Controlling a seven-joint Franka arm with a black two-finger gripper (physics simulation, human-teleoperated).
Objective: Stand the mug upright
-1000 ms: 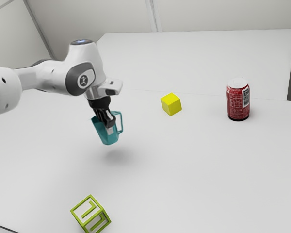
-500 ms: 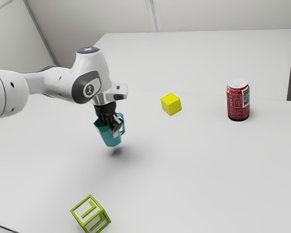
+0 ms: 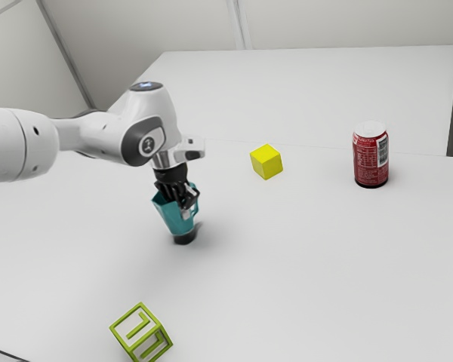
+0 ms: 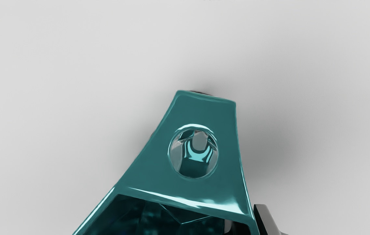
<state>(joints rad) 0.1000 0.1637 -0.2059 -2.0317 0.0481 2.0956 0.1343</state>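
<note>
— While a white robot arm bends low over a pale table, where does the teal mug lie from the gripper?

— Directly below it, at the lower end of the arm, in its grasp. The black fingers are clamped on the mug's side wall, one inside the mouth, the other along the outside, as the wrist view shows.

— And the long axis?

— Aslant. In the exterior view, the mouth tips up and toward the left, the base down and toward the right, with the handle on the right-hand side. A dark shadow pools by the base; whether base and tabletop touch, this angle cannot tell.

— So the next move turns on that lean?

— It appears to. With the mouth already the higher end, a modest tilt should do: the mouth toward the exterior view's right, the base coming in beneath it, until the axis stands plumb and the base can sit flat. Letting go at this slant could send the mug over.

— Anyone nearby?

— Bystanders only: a yellow cube and a red can toward the exterior view's right, both well apart from the mug.
</note>
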